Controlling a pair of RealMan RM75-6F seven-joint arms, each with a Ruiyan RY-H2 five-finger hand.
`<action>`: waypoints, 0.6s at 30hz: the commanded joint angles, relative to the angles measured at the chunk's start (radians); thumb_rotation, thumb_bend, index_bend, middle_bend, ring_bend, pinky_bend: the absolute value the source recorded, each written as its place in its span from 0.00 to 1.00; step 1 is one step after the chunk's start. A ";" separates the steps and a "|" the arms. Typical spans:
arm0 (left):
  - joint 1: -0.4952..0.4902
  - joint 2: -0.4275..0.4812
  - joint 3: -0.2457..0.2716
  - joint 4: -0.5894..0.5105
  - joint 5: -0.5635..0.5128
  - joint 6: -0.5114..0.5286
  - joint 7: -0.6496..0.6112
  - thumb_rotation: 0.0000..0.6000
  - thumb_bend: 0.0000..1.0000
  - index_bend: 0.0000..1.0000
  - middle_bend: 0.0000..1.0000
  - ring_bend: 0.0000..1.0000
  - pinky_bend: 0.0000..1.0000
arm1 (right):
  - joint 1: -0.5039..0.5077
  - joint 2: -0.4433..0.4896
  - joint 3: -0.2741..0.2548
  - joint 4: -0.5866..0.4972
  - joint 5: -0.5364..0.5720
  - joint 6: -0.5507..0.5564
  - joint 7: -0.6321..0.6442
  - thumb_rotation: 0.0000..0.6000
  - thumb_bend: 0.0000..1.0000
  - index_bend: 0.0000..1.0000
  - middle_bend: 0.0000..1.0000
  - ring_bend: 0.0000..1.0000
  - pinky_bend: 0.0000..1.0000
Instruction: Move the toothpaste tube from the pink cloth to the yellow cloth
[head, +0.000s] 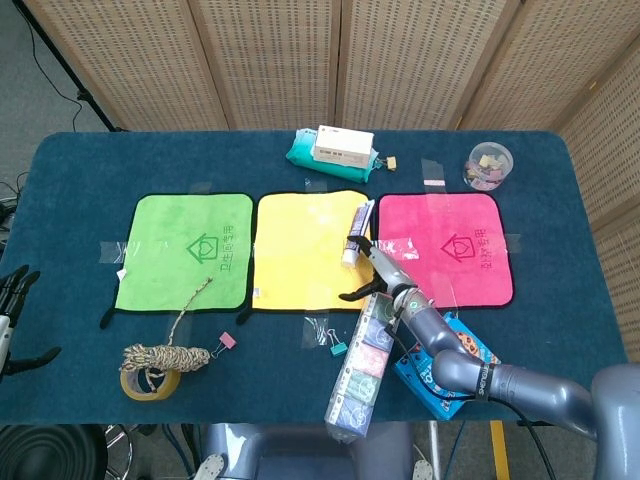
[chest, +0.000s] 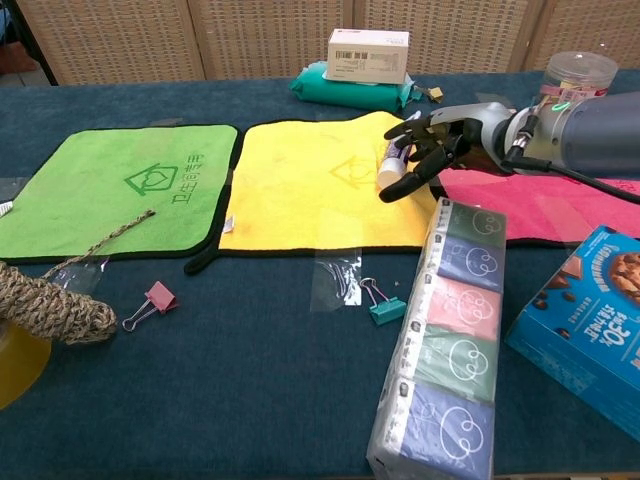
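The purple-and-white toothpaste tube (head: 355, 230) (chest: 392, 166) lies with its cap toward me on the right edge of the yellow cloth (head: 300, 255) (chest: 300, 190). My right hand (head: 378, 277) (chest: 440, 140) pushes it, fingers open against its body, and the arm reaches in from the lower right. The pink cloth (head: 455, 250) (chest: 560, 205) lies flat just right of the yellow one, with nothing on it. At the far left edge of the head view my left hand (head: 12, 305) hangs beside the table, fingers apart and holding nothing.
A long tissue pack (head: 362, 365) (chest: 445, 340) and a blue cookie box (head: 437, 375) (chest: 590, 320) lie under the right arm. A green cloth (head: 185, 250), rope on a tape roll (head: 160, 362), binder clips (chest: 385, 305), a boxed teal pack (head: 335, 152) and a jar (head: 488, 165) surround the cloths.
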 joint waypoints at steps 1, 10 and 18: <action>0.001 0.000 0.000 0.000 0.000 0.001 -0.001 1.00 0.00 0.00 0.00 0.00 0.00 | 0.006 -0.002 0.002 -0.004 0.004 0.003 -0.005 1.00 0.00 0.00 0.00 0.00 0.00; 0.001 0.003 0.001 -0.001 0.002 0.001 -0.005 1.00 0.00 0.00 0.00 0.00 0.00 | 0.026 -0.017 -0.001 -0.005 0.020 0.005 -0.020 1.00 0.00 0.00 0.00 0.00 0.00; 0.002 0.005 0.001 0.000 0.003 0.004 -0.014 1.00 0.00 0.00 0.00 0.00 0.00 | 0.054 -0.041 0.005 0.001 0.033 0.003 -0.035 1.00 0.00 0.00 0.00 0.00 0.00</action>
